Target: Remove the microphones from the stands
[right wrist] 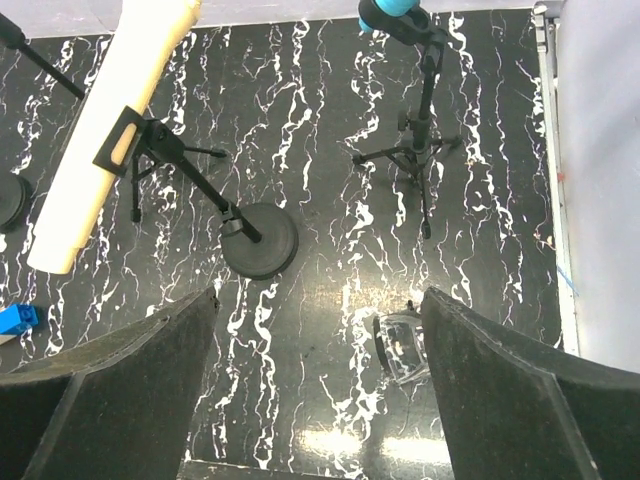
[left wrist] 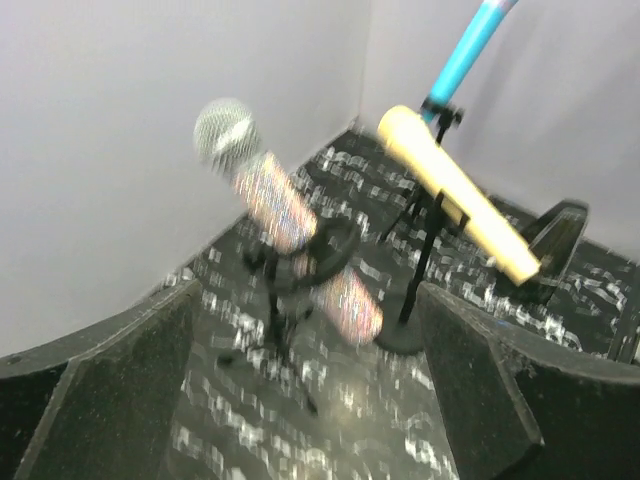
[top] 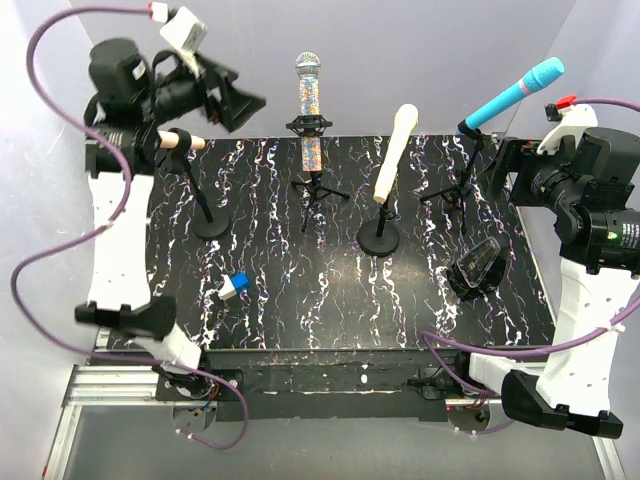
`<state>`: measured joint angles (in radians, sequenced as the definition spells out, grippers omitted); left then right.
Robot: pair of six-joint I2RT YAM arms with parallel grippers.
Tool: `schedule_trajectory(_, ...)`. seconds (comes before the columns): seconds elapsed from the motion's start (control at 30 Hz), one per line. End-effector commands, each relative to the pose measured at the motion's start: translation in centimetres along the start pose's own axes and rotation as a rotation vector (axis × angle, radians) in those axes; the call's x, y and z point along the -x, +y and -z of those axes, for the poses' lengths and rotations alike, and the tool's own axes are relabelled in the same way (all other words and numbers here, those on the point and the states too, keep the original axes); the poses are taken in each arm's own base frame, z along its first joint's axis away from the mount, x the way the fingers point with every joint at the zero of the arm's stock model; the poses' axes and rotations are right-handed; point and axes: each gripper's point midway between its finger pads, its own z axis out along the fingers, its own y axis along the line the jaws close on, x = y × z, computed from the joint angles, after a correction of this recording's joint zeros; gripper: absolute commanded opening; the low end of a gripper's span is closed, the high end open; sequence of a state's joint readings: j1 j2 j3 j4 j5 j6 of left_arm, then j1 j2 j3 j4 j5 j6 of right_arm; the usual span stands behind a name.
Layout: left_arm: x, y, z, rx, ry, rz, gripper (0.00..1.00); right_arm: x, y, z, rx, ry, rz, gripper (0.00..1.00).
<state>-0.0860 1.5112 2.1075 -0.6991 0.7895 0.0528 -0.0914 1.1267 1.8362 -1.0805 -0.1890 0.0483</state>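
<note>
Four microphones sit clipped in a row along the far edge of the worktop (top: 300,320). The glitter microphone (top: 308,100) stands upright in its tripod stand (top: 318,188) at far centre. A cream microphone (top: 393,155) leans on a round-base stand (top: 380,240). A blue microphone (top: 515,92) angles out over the far right corner. Each is held by a clip, so removal likely calls for a pull out of the clip, not a lift of the stand.

The left gripper (top: 238,98) hangs high over the far left corner, fingers wide apart and empty. Its camera frames the glitter microphone, which is judged to be the intended target. The right gripper (right wrist: 318,300) hovers by the right edge, fingers also spread, nothing held.

Open room lies toward the near edge, apart from a small blue block (top: 236,287) and a black clip-like piece (top: 475,268). The fourth microphone's stand (top: 205,205) near the left edge sits below the left arm. The light tripod could tip if tugged sideways.
</note>
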Motion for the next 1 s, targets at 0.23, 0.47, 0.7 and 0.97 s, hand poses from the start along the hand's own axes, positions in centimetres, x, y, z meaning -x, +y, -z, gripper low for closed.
schedule_trajectory(0.23, -0.4, -12.3, -9.8, -0.327, 0.071, 0.033, 0.88, 1.2, 3.5, 0.0, 0.218, -0.096, 0.082, 0.9)
schedule_trajectory(0.47, -5.3, -16.7, -15.4, -0.086, 0.193, -0.06, 0.86, 1.1, 2.7, -0.8, 0.176, -0.094, 0.049, 0.88)
schedule_trajectory(0.7, -7.8, -17.0, -18.4, 0.022, 0.228, -0.03, 0.87, -0.8, 2.3, -1.5, 0.159, -0.063, 0.006, 0.84)
schedule_trajectory(0.97, -11.4, -17.5, -22.5, 0.052, 0.271, -0.019, 0.87, -2.7, 2.0, -2.0, 0.144, -0.041, -0.045, 0.83)
